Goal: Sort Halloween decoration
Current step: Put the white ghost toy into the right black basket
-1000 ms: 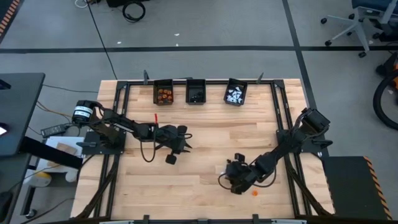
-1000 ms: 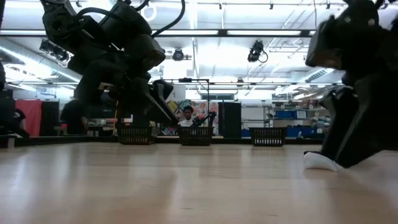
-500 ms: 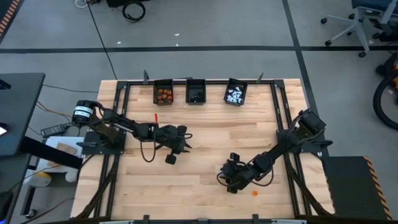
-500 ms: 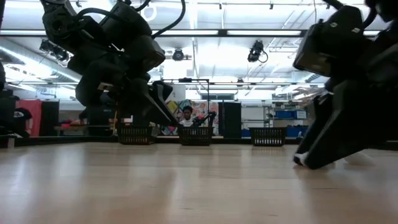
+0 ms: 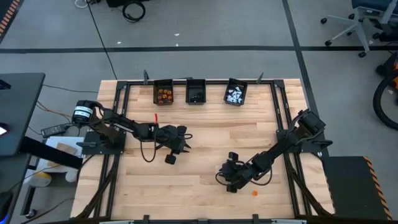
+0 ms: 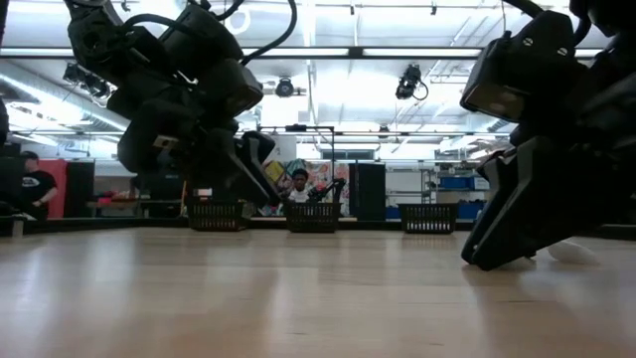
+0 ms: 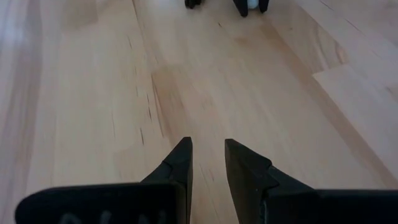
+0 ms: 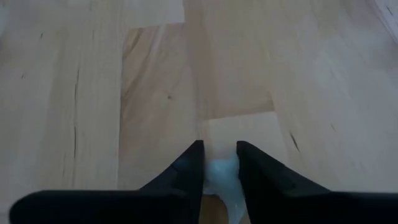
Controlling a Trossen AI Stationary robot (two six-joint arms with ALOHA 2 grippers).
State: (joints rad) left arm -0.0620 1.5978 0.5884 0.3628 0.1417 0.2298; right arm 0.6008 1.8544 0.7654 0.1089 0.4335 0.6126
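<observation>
- The right gripper (image 8: 219,163) sits low over the front-right part of the wooden tabletop (image 5: 205,130); its jaws are nearly closed on a small white trinket (image 8: 224,177), pinched between the 2 dark fingers (image 8: 186,163).
- In the high view the right gripper (image 5: 231,177) is bent down to the boards, with 1 orange trinket (image 5: 254,193) lying loose on the wood just beside it, toward the front edge.
- The left gripper (image 7: 207,158) hovers over bare wood at centre-left of the tabletop; its jaws stand a narrow gap apart and hold nothing.
- In the high view the left gripper (image 5: 179,139) is well apart from the right one.
- 3 small black bins line the far edge: the left bin (image 5: 163,94) holds orange trinkets, the middle bin (image 5: 196,93) holds black ones, the right bin (image 5: 235,94) holds white ones.
- The low view shows the same 3 bins far off, with people in the room beyond the tabletop.
</observation>
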